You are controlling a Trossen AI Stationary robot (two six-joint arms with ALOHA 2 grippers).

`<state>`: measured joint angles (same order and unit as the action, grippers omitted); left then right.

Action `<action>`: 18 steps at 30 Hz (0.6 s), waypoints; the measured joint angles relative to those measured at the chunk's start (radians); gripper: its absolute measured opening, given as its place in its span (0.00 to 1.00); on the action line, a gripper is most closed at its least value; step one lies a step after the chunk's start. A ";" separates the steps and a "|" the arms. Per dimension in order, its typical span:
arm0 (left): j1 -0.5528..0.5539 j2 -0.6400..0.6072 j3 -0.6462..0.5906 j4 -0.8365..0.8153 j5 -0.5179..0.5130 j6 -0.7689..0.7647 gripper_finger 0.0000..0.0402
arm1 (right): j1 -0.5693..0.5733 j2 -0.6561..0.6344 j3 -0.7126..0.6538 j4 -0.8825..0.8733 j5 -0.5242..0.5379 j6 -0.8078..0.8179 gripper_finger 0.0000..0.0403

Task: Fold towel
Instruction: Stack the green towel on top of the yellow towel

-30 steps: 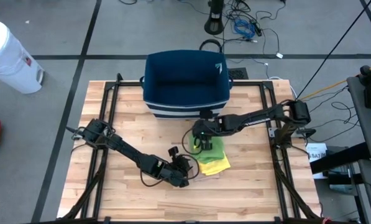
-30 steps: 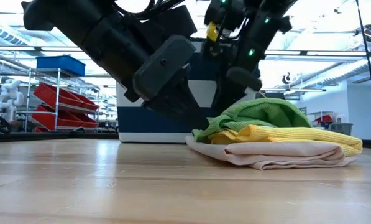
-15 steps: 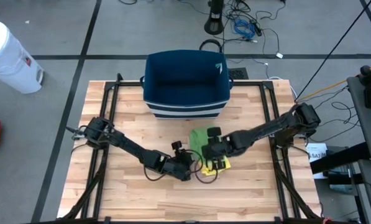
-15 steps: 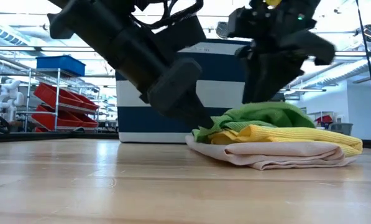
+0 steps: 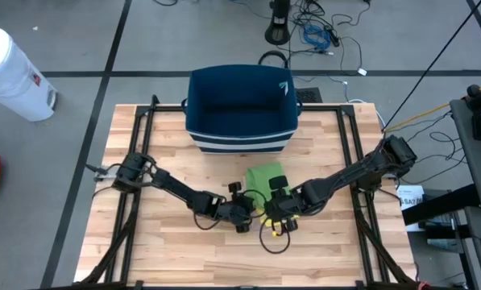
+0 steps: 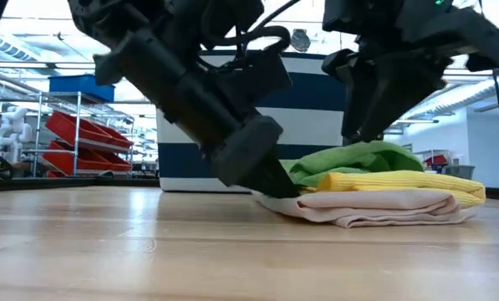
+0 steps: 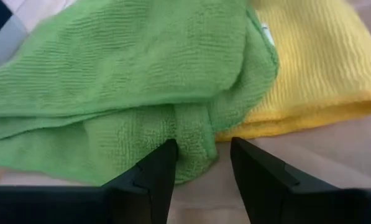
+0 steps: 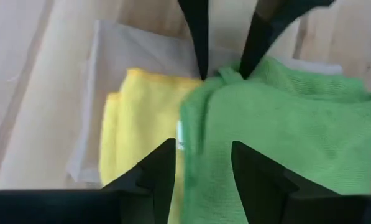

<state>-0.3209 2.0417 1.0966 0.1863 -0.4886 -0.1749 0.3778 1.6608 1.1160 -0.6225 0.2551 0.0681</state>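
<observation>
While the green towel (image 5: 266, 179) lies rumpled on top of a yellow towel (image 6: 408, 181) and a beige cloth (image 6: 374, 207), the stack is found near the middle of the bench (image 5: 167, 266), just in front of the blue bin (image 5: 240, 109). The left claw (image 7: 201, 171) is set low at the green towel's near corner, its fingers apart, with a fold of green cloth just ahead of the gap. The right claw (image 8: 201, 165) hangs over the stack from the other side, fingers also apart and nothing held.

A risk is judged here: the layers lie pressed together, so the yellow towel or the beige cloth could be pinched along with the green one and the whole stack dragged. The two claws are close and could collide.

The bench is of pale wood planks, framed by dark rails. Beyond it, red bins on shelving (image 6: 82, 134) are seen.
</observation>
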 joint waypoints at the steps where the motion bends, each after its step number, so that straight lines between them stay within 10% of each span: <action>1: 0.003 0.012 0.000 0.024 0.000 0.000 0.41 | 0.009 0.000 0.000 -0.002 0.001 0.002 0.36; 18: -0.005 0.027 0.000 0.078 -0.044 0.000 0.41 | 0.034 0.056 -0.042 -0.025 0.175 -0.039 0.43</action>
<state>-0.3256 2.0689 1.0969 0.2638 -0.5327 -0.1745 0.4118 1.7170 1.0735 -0.6478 0.4306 0.0294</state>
